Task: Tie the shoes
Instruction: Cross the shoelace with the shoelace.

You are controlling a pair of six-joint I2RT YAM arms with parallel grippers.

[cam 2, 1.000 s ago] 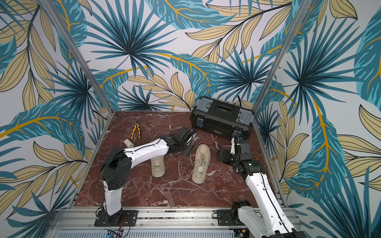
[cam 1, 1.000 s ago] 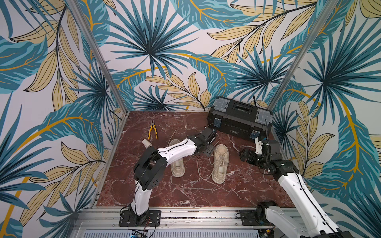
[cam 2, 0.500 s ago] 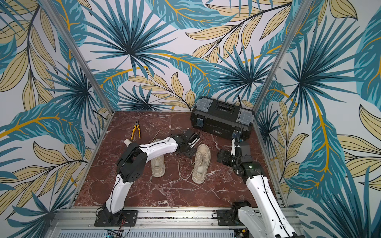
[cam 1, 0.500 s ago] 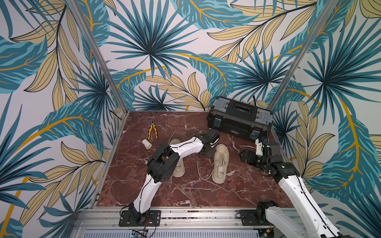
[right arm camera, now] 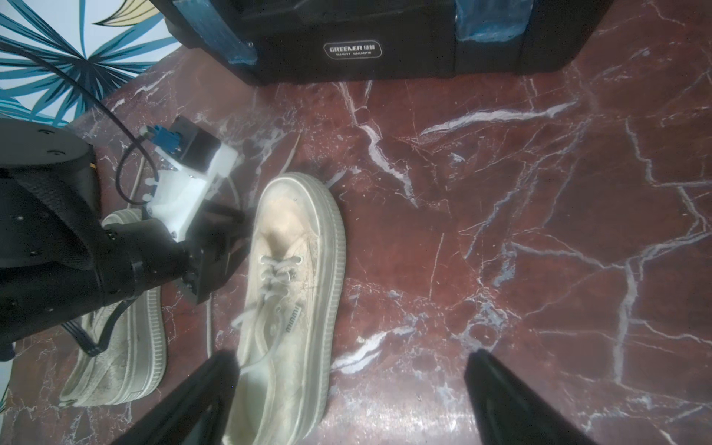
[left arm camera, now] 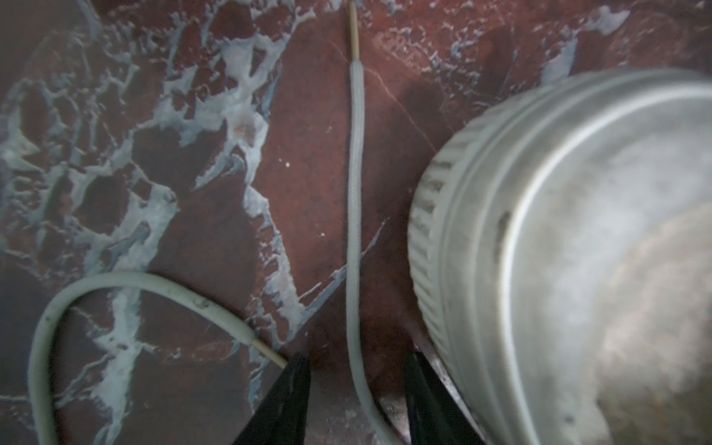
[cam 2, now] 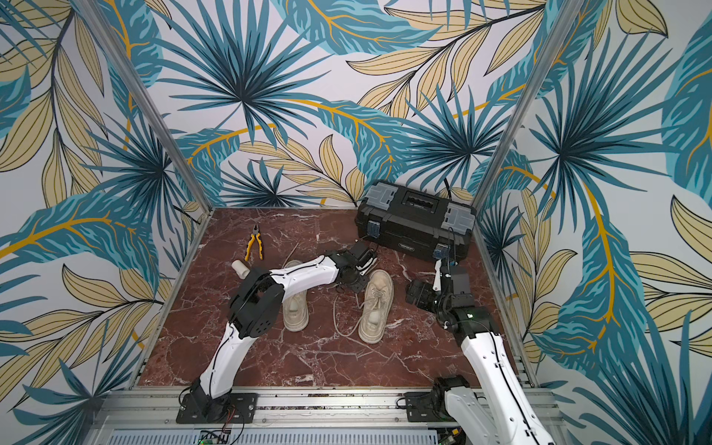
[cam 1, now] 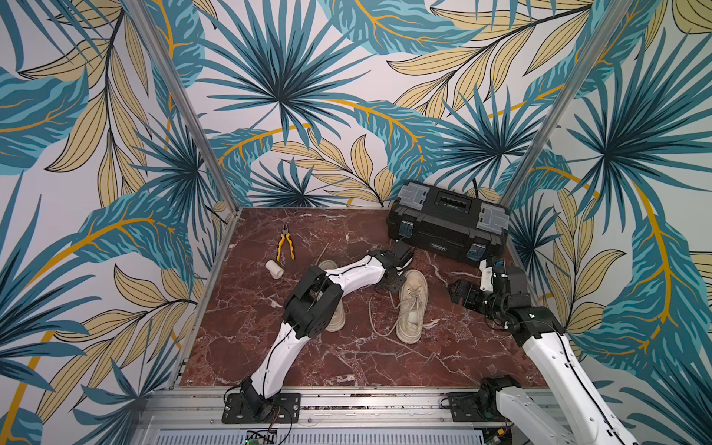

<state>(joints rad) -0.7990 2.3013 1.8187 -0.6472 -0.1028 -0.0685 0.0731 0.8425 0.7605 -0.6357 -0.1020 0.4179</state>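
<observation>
Shoes (cam 1: 413, 304), worn beige lace-ups, side by side on red marble tabletop (cam 1: 250, 339), untied. Just moved left jaws to right one's far toe, half-closed around long beige lace (left arm camera: 355, 192), not pinching yet, so probably grab next. Right jaws spread wide.

The black toolbox (right arm camera: 404, 57) at the far right has a small badge (right arm camera: 352, 49) on its front reading "GREENER", with a finer line beneath it too small to make out. The right-hand shoe (right arm camera: 293, 293) has dark lettering along its side, something like "mimmu", though it is blurred.
</observation>
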